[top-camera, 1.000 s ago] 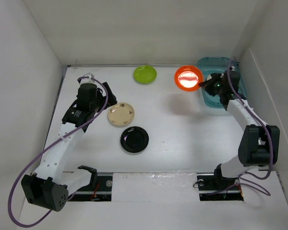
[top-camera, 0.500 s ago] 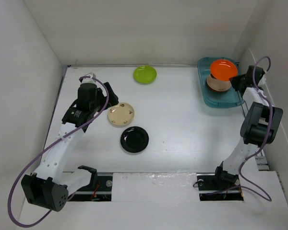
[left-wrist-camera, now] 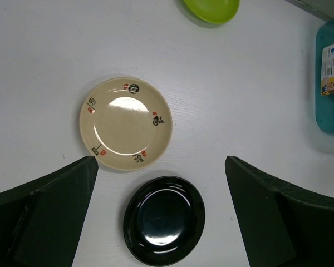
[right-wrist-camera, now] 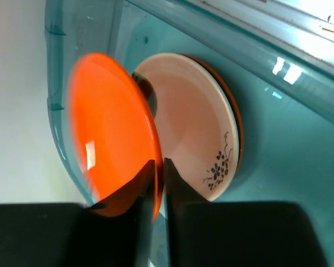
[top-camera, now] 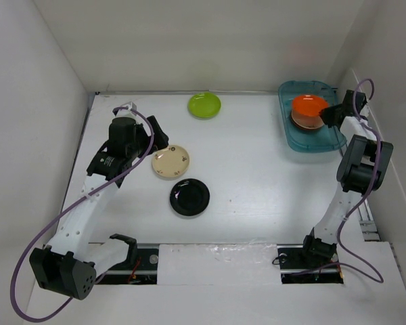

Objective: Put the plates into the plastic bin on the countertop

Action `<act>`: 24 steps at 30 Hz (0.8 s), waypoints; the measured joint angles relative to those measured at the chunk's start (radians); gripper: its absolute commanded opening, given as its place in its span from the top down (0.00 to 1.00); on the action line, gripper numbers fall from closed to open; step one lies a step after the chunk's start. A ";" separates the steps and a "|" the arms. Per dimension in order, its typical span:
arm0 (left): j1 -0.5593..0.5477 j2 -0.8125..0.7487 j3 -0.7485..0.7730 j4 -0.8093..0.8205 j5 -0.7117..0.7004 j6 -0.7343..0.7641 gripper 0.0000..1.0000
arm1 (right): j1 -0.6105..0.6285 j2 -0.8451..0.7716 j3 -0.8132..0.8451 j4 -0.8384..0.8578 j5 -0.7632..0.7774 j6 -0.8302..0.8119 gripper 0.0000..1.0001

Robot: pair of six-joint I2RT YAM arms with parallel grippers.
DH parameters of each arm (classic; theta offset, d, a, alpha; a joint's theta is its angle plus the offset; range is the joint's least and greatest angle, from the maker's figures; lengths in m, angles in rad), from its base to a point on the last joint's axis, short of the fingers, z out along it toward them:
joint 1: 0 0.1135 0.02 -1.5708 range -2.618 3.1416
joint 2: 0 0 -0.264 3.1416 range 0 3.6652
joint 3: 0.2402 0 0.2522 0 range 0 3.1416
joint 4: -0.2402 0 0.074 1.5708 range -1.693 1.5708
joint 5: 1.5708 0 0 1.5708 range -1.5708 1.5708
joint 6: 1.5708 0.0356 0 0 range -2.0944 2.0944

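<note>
One orange plate [right-wrist-camera: 111, 139] hangs gripped by right end effector [right-wrist-camera: 158, 167] over labelled bin [left-wrist-camera: 328, 114]; left end effector [left-wrist-camera: 158, 164] released.

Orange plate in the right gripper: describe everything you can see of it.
The orange plate is small, round, shallow and glossy, plastic-looking, slightly motion-blurred. The right gripper is shut on its rim, one finger on each face. It is tilted over the teal plastic bin, above a cream plate stacked inside. Whether it touches that plate cannot be told.
</note>
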 measured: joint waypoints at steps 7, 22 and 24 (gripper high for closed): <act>0.000 0.000 0.000 0.000 0.001 0.005 0.00 | 0.008 -0.003 -0.001 -0.027 0.015 -0.029 0.42; 0.000 0.000 0.000 -0.011 -0.091 -0.021 0.00 | 0.385 -0.463 -0.120 0.062 -0.121 -0.268 0.31; 0.000 0.005 0.004 -0.030 -0.137 -0.039 0.00 | 0.490 -0.426 -0.135 0.089 -0.199 -0.327 0.31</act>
